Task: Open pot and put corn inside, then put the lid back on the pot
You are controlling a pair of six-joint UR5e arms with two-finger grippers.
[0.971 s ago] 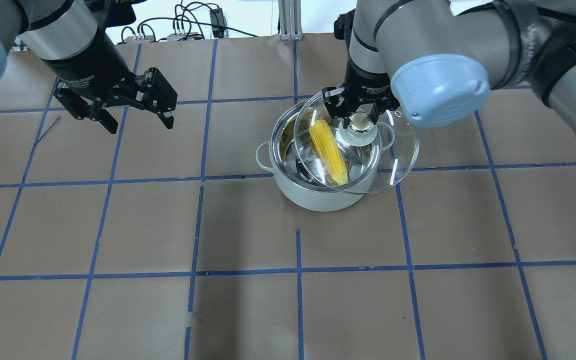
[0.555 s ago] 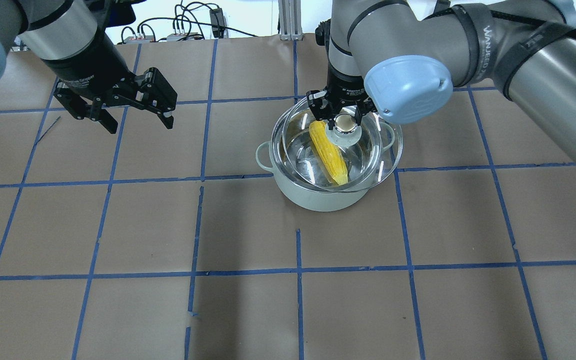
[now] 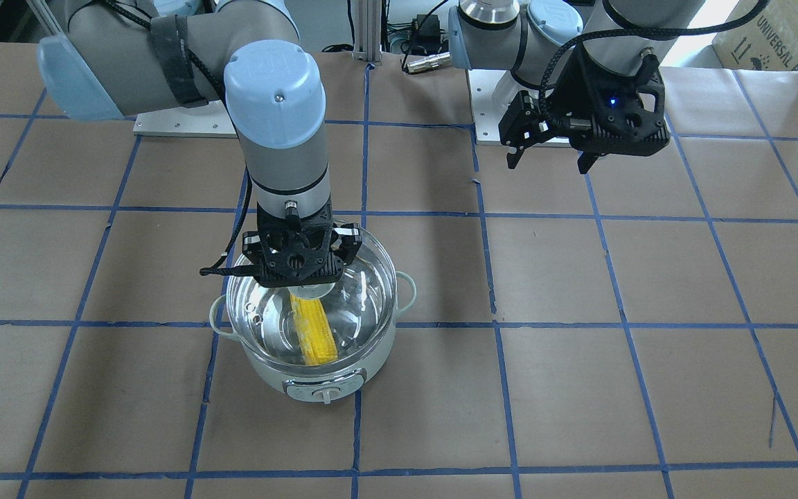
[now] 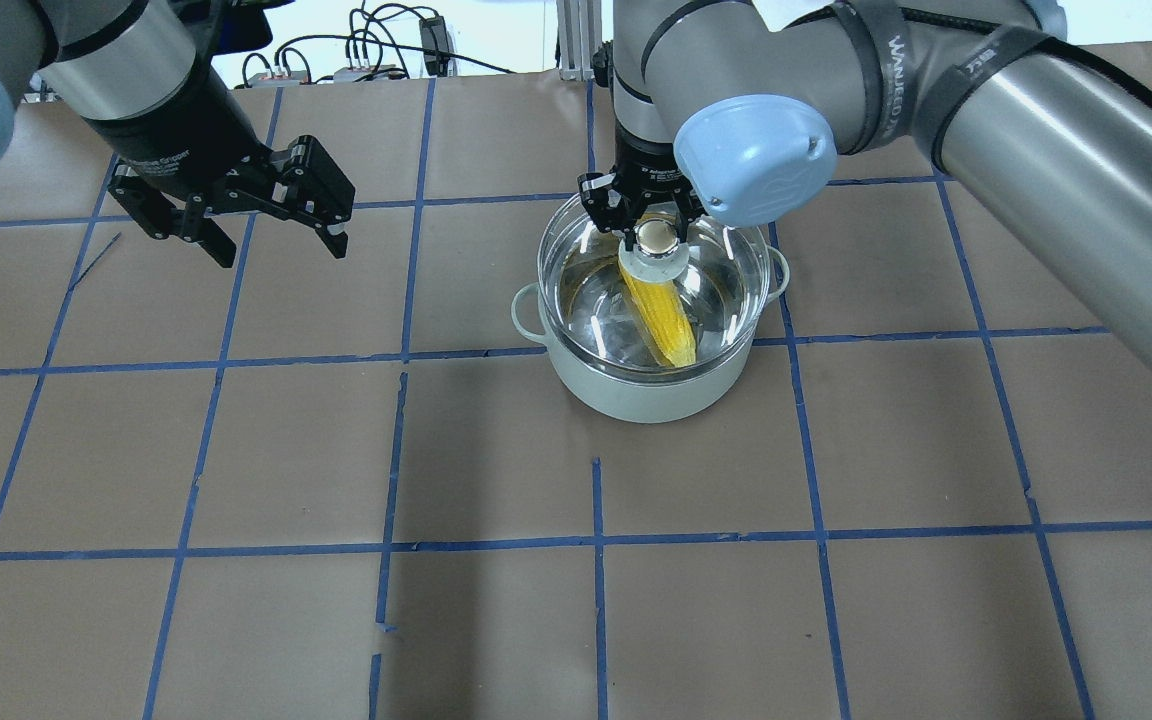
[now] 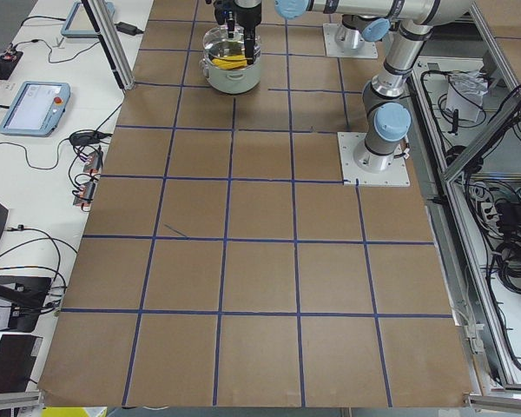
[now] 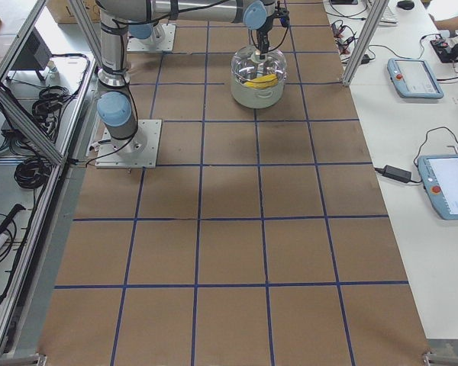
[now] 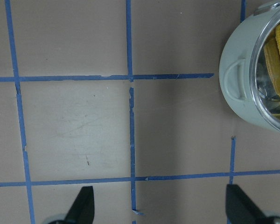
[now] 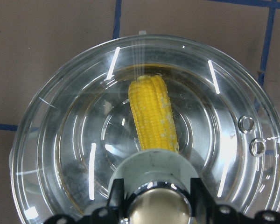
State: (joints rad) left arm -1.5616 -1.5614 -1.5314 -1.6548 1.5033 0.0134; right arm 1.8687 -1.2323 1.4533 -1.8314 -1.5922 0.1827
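The pale mint pot [image 4: 651, 392] stands mid-table with the yellow corn [image 4: 663, 312] lying inside it. My right gripper [image 4: 654, 236] is shut on the knob of the clear glass lid [image 4: 721, 272] and holds the lid level over the pot's mouth, roughly centred. I cannot tell whether the lid touches the rim. The front view shows the pot [image 3: 281, 378], lid [image 3: 366, 291], corn [image 3: 317, 334] and right gripper [image 3: 298, 277]. The right wrist view looks through the lid [image 8: 74, 140] onto the corn [image 8: 151, 116]. My left gripper [image 4: 279, 250] is open and empty, well left of the pot.
The table is brown paper with a blue tape grid [image 4: 406, 350]. The left wrist view shows the pot's side handle [image 7: 235, 86] at its right edge. Cables and tablets [image 5: 35, 104] lie beyond the table's far side.
My right gripper has carried the lid leftwards, from hanging off the pot's right side to centred over its mouth. The left arm has not moved.
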